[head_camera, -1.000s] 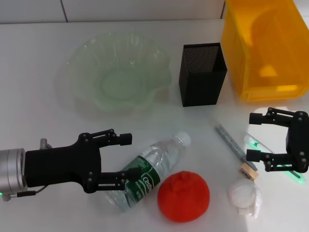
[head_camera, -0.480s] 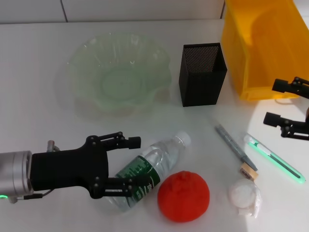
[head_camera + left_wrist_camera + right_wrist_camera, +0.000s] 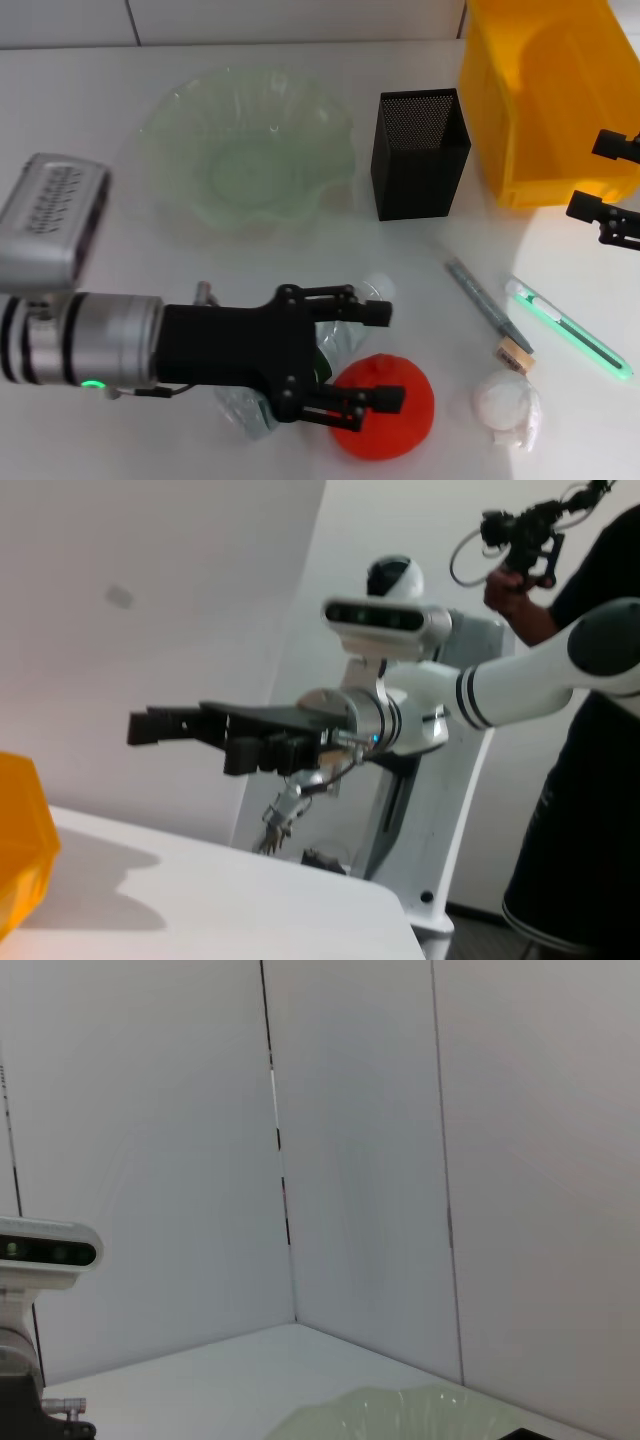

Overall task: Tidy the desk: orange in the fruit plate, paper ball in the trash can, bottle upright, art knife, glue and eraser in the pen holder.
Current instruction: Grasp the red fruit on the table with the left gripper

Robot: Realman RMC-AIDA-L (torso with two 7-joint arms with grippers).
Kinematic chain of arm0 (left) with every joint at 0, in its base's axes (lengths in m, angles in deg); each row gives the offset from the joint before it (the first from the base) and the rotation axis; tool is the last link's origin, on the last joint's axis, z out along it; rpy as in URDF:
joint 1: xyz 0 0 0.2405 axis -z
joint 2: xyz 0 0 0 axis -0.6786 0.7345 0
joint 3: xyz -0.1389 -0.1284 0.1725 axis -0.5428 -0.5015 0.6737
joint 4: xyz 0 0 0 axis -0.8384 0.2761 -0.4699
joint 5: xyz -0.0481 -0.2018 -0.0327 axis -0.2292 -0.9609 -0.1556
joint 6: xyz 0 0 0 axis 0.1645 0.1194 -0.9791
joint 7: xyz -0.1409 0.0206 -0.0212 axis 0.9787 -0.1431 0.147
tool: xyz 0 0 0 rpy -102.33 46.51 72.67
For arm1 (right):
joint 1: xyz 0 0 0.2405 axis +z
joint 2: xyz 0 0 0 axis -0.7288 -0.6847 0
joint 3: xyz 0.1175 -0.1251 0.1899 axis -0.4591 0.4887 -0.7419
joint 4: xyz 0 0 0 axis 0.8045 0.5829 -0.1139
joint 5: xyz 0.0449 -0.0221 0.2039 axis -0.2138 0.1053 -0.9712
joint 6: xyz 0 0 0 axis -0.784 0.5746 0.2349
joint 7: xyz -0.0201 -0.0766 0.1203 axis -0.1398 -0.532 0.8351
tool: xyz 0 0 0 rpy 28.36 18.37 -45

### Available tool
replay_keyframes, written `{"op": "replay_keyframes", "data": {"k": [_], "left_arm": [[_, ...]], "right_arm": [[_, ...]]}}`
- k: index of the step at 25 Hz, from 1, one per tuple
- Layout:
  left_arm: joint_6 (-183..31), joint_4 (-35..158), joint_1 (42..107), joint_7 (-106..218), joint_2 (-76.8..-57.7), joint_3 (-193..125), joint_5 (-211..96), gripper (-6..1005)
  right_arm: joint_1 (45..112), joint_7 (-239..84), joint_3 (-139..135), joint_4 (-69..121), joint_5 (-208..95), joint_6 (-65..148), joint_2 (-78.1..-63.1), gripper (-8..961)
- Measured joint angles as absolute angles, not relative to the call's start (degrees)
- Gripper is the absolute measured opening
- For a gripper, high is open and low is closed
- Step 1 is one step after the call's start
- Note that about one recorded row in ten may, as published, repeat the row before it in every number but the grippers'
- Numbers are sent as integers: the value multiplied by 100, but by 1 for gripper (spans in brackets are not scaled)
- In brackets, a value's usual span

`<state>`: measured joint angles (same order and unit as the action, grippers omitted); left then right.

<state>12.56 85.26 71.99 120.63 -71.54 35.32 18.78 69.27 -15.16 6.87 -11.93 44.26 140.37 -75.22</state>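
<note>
The red-orange orange (image 3: 405, 400) lies at the front of the desk. My left gripper (image 3: 380, 356) is open, its fingers reaching over the orange's left side. The clear bottle (image 3: 345, 335) lies on its side under that hand, its white cap showing. The pale-green fruit plate (image 3: 165, 115) is at the back left and is empty. The black mesh pen holder (image 3: 420, 160) stands in the middle, the yellow trash can (image 3: 545, 100) at the back right. The paper ball (image 3: 508, 405), the tan eraser (image 3: 516, 355), a grey pen-like stick (image 3: 480, 297) and a green knife (image 3: 565, 327) lie at the front right. My right gripper (image 3: 590, 177) is open at the right edge.
The left wrist view shows my right gripper (image 3: 150, 725) held above the table, my body behind it, a person in black at the side and a corner of the trash can (image 3: 20, 850). The right wrist view shows white walls and the fruit plate's rim (image 3: 400, 1408).
My left gripper moved right, across the lying bottle, to the orange. My right gripper pulled away from the knife and eraser to the right edge by the trash can.
</note>
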Motion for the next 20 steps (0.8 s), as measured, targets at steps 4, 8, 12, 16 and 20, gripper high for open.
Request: {"op": "replay_keyframes", "data": {"k": [4,8,12,16,20], "left_arm": [[716,8363,7437,12060,-7154,4425,1308,828],[137,8585,7427,12064,-7154,5329,853,827],[-187,8588,7441,12092,-7154,5550,838,773],[-430,8628,7405,12093,-7159,5631,834,680],[-507,8658,7398,12069,-7160,5740,845,627]], "right_arm": [[6942,-1514,688,-1185,4422,13975,-7523,825],[6951,-1511,713,-1164,4421,13930,-7523,823],[6986,-1510,719,-1159,4421,13923,-7532,822],[7008,-1510,719,-1170,4421,13922,-7532,820],[7027,-1510,725,-1189,4441,13923,-7525,819]]}}
